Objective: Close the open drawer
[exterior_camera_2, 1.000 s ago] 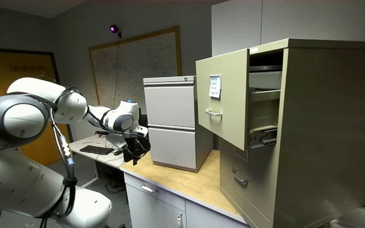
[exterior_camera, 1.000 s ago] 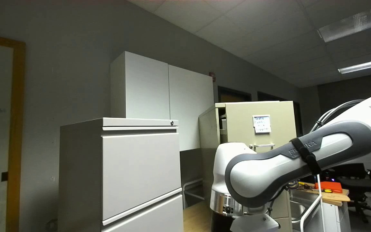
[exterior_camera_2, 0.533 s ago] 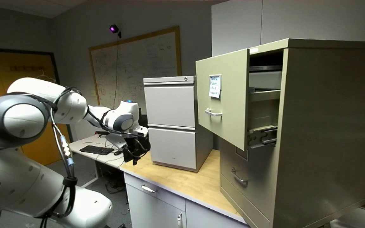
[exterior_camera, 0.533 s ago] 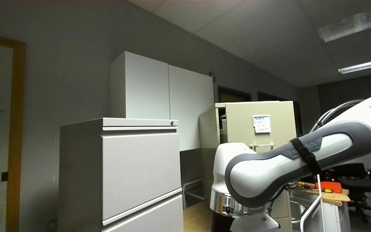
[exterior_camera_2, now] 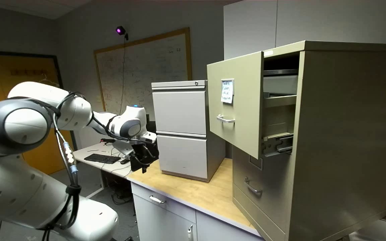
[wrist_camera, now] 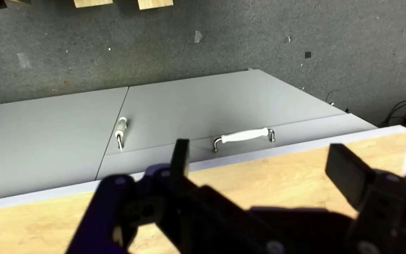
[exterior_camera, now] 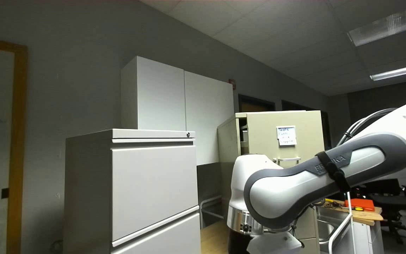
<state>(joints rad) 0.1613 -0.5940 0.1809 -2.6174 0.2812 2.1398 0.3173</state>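
Slightly, your arm (exterior_camera_2: 72, 115) shifted; the top drawer (exterior_camera_2: 241, 110) of the beige cabinet (exterior_camera_2: 343, 134) stayed out.
Your gripper (wrist_camera: 259, 151) hung well apart, fingers (wrist_camera: 345, 173) spread, seemingly empty through wrist-view blur; pushing likely lay ahead.

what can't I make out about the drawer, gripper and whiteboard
Drawer: back part hidden by the cabinet's side in an exterior view.
Gripper: blurred in the wrist view; below the arm, cut off by an exterior view's bottom edge.
Whiteboard: too faint to read in an exterior view.
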